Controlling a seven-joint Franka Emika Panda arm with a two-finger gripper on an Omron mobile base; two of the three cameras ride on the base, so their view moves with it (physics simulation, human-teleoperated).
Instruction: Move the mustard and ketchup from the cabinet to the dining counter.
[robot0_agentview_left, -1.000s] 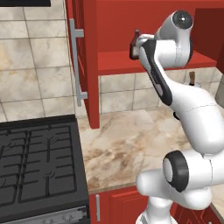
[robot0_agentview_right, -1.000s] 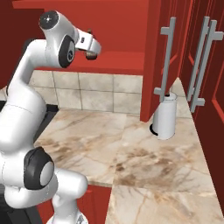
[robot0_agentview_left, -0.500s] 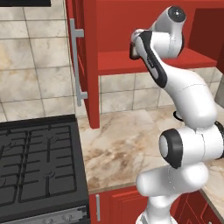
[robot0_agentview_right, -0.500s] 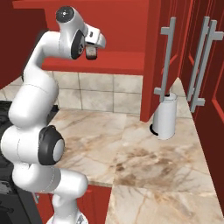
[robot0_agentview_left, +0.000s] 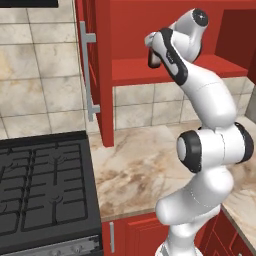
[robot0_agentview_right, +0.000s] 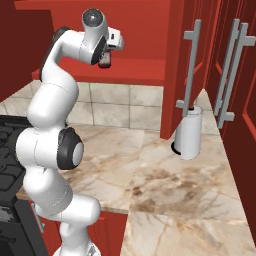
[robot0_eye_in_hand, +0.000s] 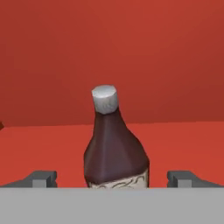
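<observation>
The ketchup (robot0_eye_in_hand: 114, 148), a dark red-brown bottle with a pale grey cap, stands upright on the red shelf (robot0_eye_in_hand: 39, 144) of the cabinet (robot0_agentview_left: 165, 70). My gripper (robot0_eye_in_hand: 113, 179) is open, with one fingertip on each side of the bottle's lower body and a gap on both sides. In the base views the gripper (robot0_agentview_left: 154, 56) (robot0_agentview_right: 106, 59) is at the shelf's front edge, with the arm reaching up to it. The mustard and the dining counter are out of view.
The open cabinet door (robot0_agentview_left: 95, 70), with its silver bar handle, hangs left of the shelf. Below lie a marbled worktop (robot0_agentview_left: 135, 165) and a black stove (robot0_agentview_left: 40, 185). A white cylinder (robot0_agentview_right: 190, 132) stands on the worktop, beside more red doors (robot0_agentview_right: 230, 75).
The arm's lower links have swung to a more upright stance. The hand has edged slightly higher at the shelf, and its jaws have stayed open.
</observation>
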